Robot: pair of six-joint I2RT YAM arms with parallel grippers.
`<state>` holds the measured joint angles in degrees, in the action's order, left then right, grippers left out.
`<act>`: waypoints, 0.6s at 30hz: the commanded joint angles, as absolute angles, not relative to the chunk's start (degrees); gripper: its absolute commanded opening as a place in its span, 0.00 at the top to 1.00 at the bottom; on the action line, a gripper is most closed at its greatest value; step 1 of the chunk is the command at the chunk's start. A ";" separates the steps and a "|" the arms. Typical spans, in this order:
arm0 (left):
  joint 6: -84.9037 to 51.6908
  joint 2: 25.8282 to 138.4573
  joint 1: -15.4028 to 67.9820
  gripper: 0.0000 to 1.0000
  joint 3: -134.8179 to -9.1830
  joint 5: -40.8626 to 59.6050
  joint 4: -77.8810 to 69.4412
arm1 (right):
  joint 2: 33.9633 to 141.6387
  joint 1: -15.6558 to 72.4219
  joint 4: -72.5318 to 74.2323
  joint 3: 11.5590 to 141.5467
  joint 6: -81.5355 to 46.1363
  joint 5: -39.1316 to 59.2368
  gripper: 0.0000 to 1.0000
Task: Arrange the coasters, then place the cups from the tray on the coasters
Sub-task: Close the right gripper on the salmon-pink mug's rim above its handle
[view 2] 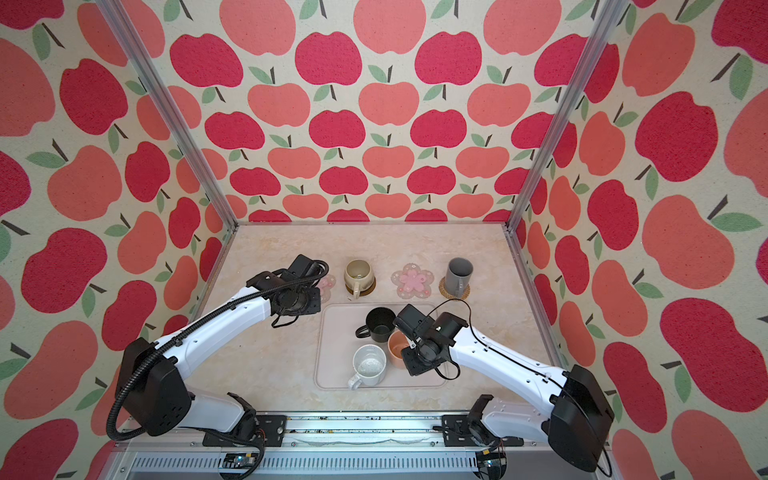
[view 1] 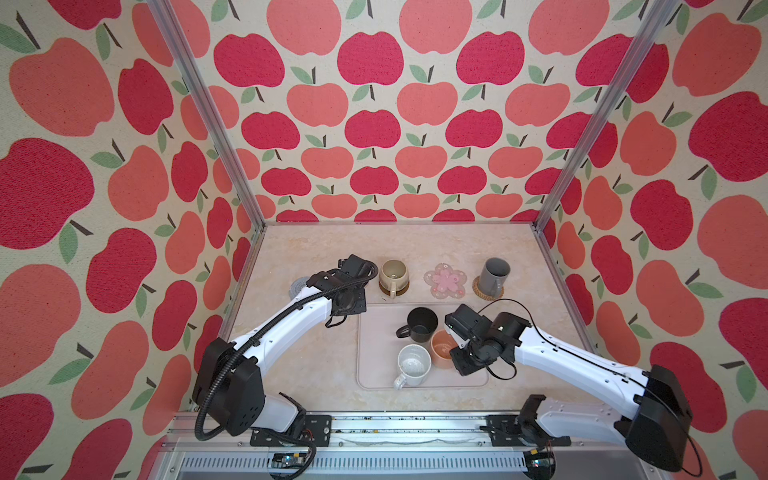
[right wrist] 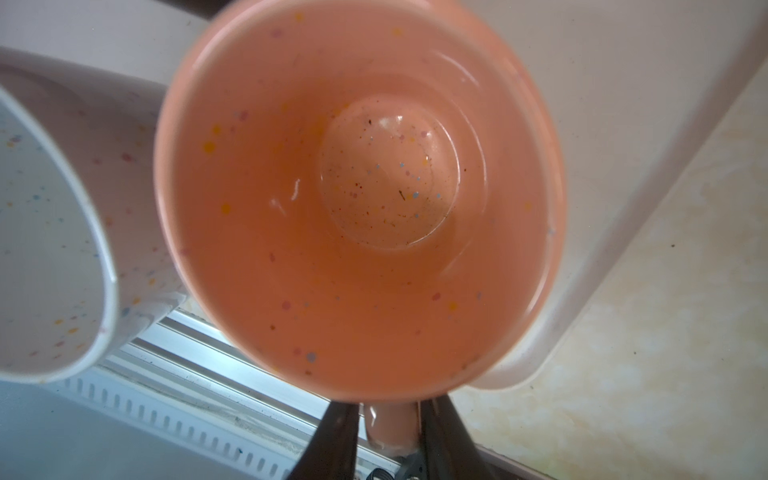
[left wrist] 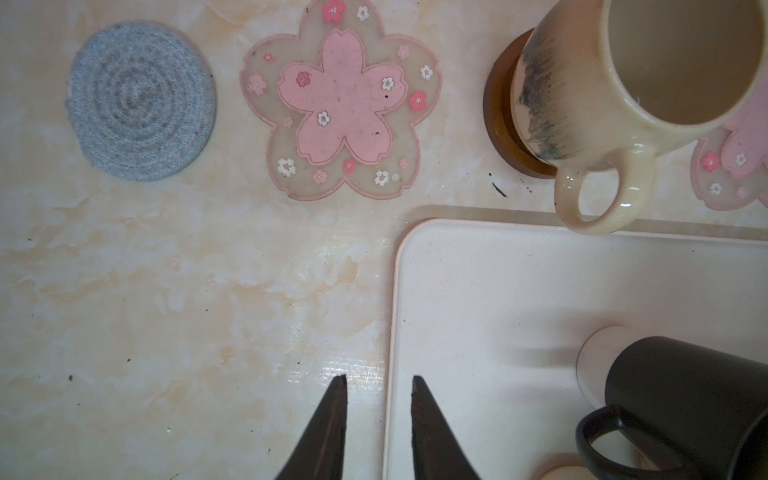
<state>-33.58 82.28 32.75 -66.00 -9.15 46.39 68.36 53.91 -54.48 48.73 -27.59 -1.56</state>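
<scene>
Two mugs [view 1: 393,274] placed; right gripper [right wrist: 388,411] is open around the handle [right wrist: 390,428] of the orange mug [right wrist: 357,208] (left gripper [left wrist: 379,380] parted, empty), awaiting a level lift

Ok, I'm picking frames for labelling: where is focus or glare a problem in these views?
Right wrist view: peach mug fills the frame, its near rim soft, white mug blurred. Left wrist view: glare on the table by the left gripper; black mug soft. Both top views: evenly lit.

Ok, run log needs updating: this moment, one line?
right gripper: open around peach mug handle; left gripper: open, empty; placed: cream mug, grey mug; tray: black mug, white mug
</scene>
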 commanded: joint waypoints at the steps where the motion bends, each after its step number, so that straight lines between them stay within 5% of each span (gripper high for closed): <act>1: -34.24 81.87 32.39 0.71 -66.58 -8.88 46.14 | 67.88 53.79 -55.63 49.23 -27.95 -2.02 0.72; 18: -34.16 82.34 32.42 0.71 -66.85 -9.05 46.05 | 70.73 53.87 -53.98 48.72 -27.82 -3.19 0.66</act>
<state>-33.58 82.28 32.75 -66.00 -8.97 46.39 70.26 53.93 -54.37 48.75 -27.53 -2.09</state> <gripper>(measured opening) 0.291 0.336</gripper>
